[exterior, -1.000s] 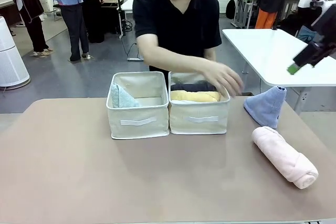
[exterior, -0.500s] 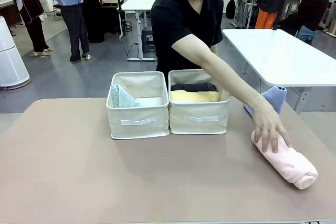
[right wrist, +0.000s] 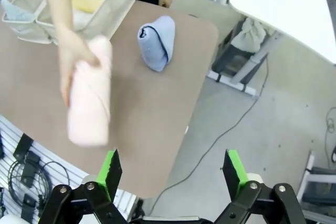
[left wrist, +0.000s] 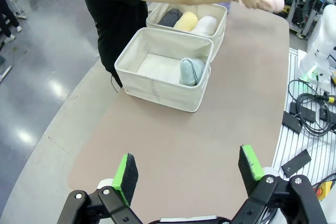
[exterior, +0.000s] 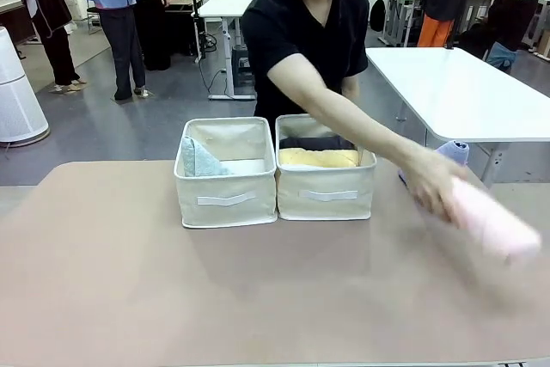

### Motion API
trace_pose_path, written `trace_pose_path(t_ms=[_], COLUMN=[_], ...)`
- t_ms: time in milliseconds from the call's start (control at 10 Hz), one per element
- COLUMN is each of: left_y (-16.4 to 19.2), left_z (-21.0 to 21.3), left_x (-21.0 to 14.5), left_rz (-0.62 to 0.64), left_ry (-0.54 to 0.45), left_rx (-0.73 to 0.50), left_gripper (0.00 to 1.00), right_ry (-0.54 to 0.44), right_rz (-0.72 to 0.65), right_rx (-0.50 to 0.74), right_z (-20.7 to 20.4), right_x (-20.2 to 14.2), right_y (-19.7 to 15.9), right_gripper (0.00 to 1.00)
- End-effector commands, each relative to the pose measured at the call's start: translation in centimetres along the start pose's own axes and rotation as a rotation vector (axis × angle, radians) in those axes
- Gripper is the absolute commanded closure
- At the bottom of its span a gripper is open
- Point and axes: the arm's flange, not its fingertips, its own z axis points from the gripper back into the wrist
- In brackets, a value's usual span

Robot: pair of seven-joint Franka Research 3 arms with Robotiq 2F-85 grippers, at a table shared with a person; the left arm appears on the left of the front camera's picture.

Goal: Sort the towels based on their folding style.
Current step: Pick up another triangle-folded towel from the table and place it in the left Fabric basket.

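pink towel [exterior: 493, 224], periwinkle towel [right wrist: 157, 50], beige bins [exterior: 249, 188]

Free: the desk [exterior: 129, 298] is bare across the lower left and centre of the front view.
Blocked: bins [exterior: 206, 185] at mid-frame; person's arm [exterior: 352, 122] and pink towel [exterior: 490, 221] at right.

Two beige fabric bins stand side by side mid-table [exterior: 129, 281]. The left bin [exterior: 225, 199] holds a light teal cone-shaped towel [exterior: 199, 161] at its left side. The right bin [exterior: 326, 195] holds three rolled towels in a row: dark grey [exterior: 316, 141] at the back, pale yellow [exterior: 318, 157] in the middle, white [left wrist: 205, 24] in front. To the right of the bins a periwinkle blue cone-shaped towel [exterior: 453, 152] sits on the table. In front of it is a pink rolled towel [exterior: 490, 221] in the person's hand [exterior: 427, 185].
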Motion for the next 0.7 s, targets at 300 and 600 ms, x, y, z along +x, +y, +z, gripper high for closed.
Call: trace_pose_path(t_ms=[300, 600], left_y=[-0.1, -0.1], left_z=[0.1, 0.1], left_x=[-0.1, -0.1], left_rz=[-0.01, -0.01], left_ry=[0.008, 0.008], left_rx=[-0.004, -0.004], left_gripper=[0.0, 0.0], right_ry=[0.027, 0.093], right_rz=[0.0, 0.004], right_rx=[-0.012, 0.047], right_z=[-4.4, -17.3], right_x=[4.5, 13.9], right_y=[3.1, 9.1], right_gripper=[0.0, 0.0])
